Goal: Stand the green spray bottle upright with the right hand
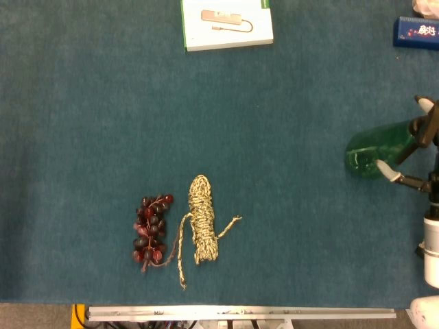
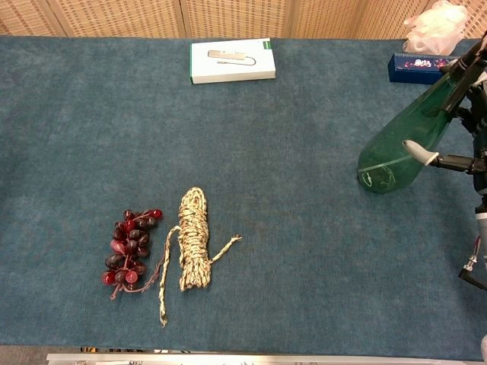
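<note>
The green spray bottle (image 1: pixel 377 147) (image 2: pixel 399 148) stands upright at the table's right side, its base on the blue cloth and its neck and dark trigger up near the right edge. My right hand (image 1: pixel 411 181) (image 2: pixel 460 161) is open around it, letting go and drawing back. One white-tipped finger (image 2: pixel 418 147) reaches across the bottle's side. Most of the hand is cut off by the frame edge. My left hand does not show in either view.
A bunch of dark red grapes (image 1: pixel 152 228) (image 2: pixel 129 247) and a coil of rope (image 1: pixel 202 228) (image 2: pixel 192 239) lie front left of centre. A white box (image 1: pixel 228 24) (image 2: pixel 232 60) sits at the back. A blue box (image 1: pixel 416 31) and a plastic bag (image 2: pixel 437 26) sit back right.
</note>
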Robot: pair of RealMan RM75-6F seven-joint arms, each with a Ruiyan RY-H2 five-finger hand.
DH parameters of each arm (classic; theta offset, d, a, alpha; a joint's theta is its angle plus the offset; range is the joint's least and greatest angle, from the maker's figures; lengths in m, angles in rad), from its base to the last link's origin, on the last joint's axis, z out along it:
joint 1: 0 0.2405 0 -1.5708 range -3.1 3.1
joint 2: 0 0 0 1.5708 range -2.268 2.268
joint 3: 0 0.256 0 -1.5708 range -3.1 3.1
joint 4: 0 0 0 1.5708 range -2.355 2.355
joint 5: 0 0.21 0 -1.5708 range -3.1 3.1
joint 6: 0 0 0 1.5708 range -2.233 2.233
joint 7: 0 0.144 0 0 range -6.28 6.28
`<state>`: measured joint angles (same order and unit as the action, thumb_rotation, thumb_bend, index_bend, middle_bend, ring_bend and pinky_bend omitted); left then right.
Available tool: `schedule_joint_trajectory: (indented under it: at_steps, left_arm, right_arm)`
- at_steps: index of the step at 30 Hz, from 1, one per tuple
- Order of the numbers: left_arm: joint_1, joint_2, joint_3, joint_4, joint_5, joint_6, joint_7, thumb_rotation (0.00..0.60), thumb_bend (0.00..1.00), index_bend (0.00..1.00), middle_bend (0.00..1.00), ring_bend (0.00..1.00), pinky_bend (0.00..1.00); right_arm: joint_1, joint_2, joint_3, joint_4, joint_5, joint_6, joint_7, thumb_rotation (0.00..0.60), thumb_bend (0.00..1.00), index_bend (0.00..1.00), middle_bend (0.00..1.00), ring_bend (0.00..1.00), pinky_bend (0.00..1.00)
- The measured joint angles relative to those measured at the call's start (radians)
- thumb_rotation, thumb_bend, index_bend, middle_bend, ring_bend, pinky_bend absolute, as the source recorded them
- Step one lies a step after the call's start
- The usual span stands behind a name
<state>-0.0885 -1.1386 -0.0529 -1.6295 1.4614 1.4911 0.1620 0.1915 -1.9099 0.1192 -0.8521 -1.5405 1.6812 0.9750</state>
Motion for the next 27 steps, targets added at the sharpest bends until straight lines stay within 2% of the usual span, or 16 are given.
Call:
schedule_joint_trajectory:
  at_steps: [5, 10, 21, 27]
  left_arm:
    - [0.001, 0.000, 0.000, -0.001, 0.000, 0.001, 0.000, 0.600, 0.90, 0.00, 0.00, 0.00, 0.34]
    - [-0.001, 0.000, -0.001, 0.001, -0.001, -0.001, 0.000, 0.600, 0.90, 0.00, 0.00, 0.00, 0.34]
    - [0.000, 0.001, 0.001, 0.000, 0.001, 0.000, -0.001, 0.600, 0.90, 0.00, 0.00, 0.00, 0.34]
    - [0.000, 0.000, 0.000, 0.001, 0.001, 0.000, -0.001, 0.600, 0.90, 0.00, 0.00, 0.00, 0.34]
  right_arm:
    - [-0.015, 0.022, -0.005, -0.048, -0.011, 0.029, -0.037, 0.600, 0.00, 0.17, 0.15, 0.07, 0.30]
    - [-0.030, 0.059, -0.001, -0.124, -0.015, 0.057, -0.129, 0.600, 0.00, 0.14, 0.14, 0.05, 0.27]
    - [-0.087, 0.209, 0.020, -0.394, -0.011, 0.118, -0.305, 0.600, 0.00, 0.13, 0.13, 0.04, 0.23]
    - [-0.123, 0.235, 0.021, -0.420, -0.048, 0.200, -0.320, 0.600, 0.00, 0.13, 0.13, 0.04, 0.22]
